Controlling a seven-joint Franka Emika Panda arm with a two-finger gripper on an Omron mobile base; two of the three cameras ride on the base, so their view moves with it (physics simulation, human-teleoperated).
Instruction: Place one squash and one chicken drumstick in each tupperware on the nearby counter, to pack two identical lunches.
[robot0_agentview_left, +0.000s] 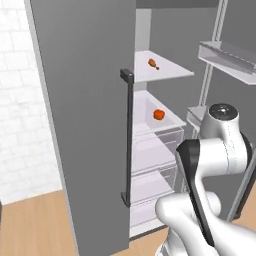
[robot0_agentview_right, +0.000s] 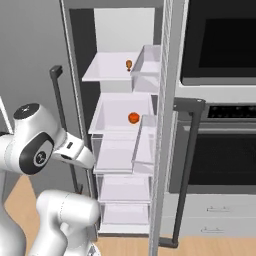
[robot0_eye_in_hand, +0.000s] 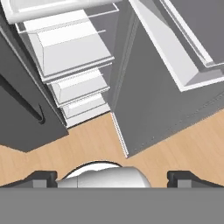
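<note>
Left base view: the tall grey fridge door (robot0_agentview_left: 82, 115) stands open, its dark vertical handle (robot0_agentview_left: 127, 137) on the near edge. Inside, a small golden-brown chicken drumstick (robot0_agentview_left: 153, 63) lies on the upper white shelf (robot0_agentview_left: 165, 71), and a small round orange-red squash (robot0_agentview_left: 159, 114) sits on the white shelf below (robot0_agentview_left: 150, 117). The white arm (robot0_agentview_left: 215, 150) is folded up at lower right, well apart from both.

Right base view: the same drumstick (robot0_agentview_right: 129, 64) rests near the right end of the top shelf (robot0_agentview_right: 107, 67), the orange-red squash (robot0_agentview_right: 133, 118) one shelf down (robot0_agentview_right: 112, 115), beside the clear door bins (robot0_agentview_right: 147, 62). A black wall oven (robot0_agentview_right: 220, 100) stands to the right.

Hand view: the camera looks down over the clear lower fridge drawers (robot0_eye_in_hand: 74, 57) and the wooden floor (robot0_eye_in_hand: 87, 144). The gripper (robot0_eye_in_hand: 112, 178) has its two dark fingertips (robot0_eye_in_hand: 41, 178) spread wide, with nothing between them.
</note>
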